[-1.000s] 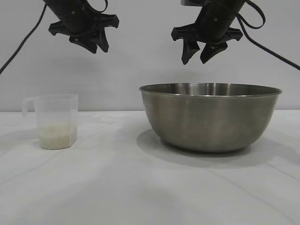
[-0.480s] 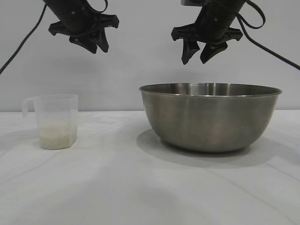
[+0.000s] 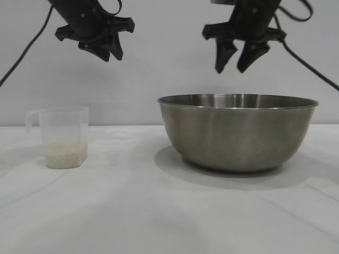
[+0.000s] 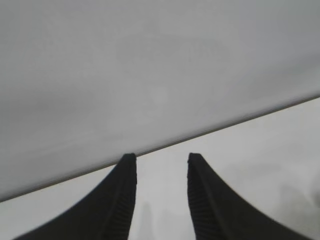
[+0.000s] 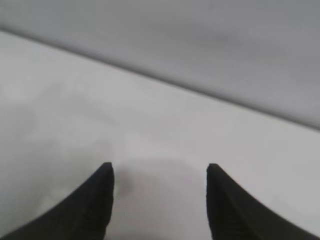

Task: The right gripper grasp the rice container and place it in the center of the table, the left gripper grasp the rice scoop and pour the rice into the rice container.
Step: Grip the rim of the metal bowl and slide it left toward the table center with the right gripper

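The rice container (image 3: 238, 132), a wide brushed steel bowl, stands on the white table (image 3: 132, 211) right of centre. The rice scoop (image 3: 64, 136), a clear plastic cup with a side handle, stands at the left with a layer of rice (image 3: 65, 152) in its bottom. My right gripper (image 3: 235, 63) hangs open above the bowl, well clear of its rim, nothing between its fingers. My left gripper (image 3: 108, 52) hovers open high above and a little right of the scoop, empty. Each wrist view shows only bare table and wall beyond the left gripper (image 4: 161, 157) and the right gripper (image 5: 160, 167).
A plain grey wall (image 3: 159, 74) backs the table. Black cables (image 3: 312, 63) trail from both arms.
The right gripper has shifted to the right above the bowl. The left gripper, scoop and bowl have stayed put.
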Available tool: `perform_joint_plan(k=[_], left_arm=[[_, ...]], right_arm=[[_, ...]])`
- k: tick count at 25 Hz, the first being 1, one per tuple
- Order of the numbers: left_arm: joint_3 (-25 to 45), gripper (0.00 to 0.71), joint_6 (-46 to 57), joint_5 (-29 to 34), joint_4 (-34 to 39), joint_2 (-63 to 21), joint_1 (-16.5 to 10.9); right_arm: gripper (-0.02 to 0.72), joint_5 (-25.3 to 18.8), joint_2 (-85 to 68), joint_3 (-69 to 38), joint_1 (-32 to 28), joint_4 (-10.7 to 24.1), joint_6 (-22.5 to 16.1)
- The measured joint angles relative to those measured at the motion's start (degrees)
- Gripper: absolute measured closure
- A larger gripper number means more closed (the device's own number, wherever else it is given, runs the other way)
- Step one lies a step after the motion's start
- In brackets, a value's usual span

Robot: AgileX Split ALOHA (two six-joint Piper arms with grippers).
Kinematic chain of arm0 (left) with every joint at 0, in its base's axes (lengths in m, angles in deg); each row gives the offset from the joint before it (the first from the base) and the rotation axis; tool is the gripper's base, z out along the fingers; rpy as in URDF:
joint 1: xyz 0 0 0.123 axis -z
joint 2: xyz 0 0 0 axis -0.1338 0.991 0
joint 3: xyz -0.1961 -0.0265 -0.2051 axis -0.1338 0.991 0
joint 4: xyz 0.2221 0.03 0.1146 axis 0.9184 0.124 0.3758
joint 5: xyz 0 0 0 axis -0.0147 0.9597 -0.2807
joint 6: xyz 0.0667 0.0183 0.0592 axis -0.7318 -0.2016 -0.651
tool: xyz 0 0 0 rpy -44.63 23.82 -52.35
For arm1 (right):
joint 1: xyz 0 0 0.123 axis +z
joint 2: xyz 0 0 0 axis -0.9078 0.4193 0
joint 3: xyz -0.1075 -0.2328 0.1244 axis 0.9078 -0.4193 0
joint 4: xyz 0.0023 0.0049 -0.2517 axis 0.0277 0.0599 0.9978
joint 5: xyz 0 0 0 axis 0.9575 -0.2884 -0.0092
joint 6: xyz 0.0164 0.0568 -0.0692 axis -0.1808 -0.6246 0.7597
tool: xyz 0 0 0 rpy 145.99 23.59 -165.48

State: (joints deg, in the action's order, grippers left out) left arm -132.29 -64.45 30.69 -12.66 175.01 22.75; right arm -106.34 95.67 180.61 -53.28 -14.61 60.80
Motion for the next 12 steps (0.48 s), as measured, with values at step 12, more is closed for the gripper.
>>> perform_joint_plan(k=[12], left_arm=[[0.0,0.491,0.0,1.1,0.1,0.0,0.0]], right_arm=[[0.304,-8.0,8.8,-0.1,-0.1,0.7,0.0]])
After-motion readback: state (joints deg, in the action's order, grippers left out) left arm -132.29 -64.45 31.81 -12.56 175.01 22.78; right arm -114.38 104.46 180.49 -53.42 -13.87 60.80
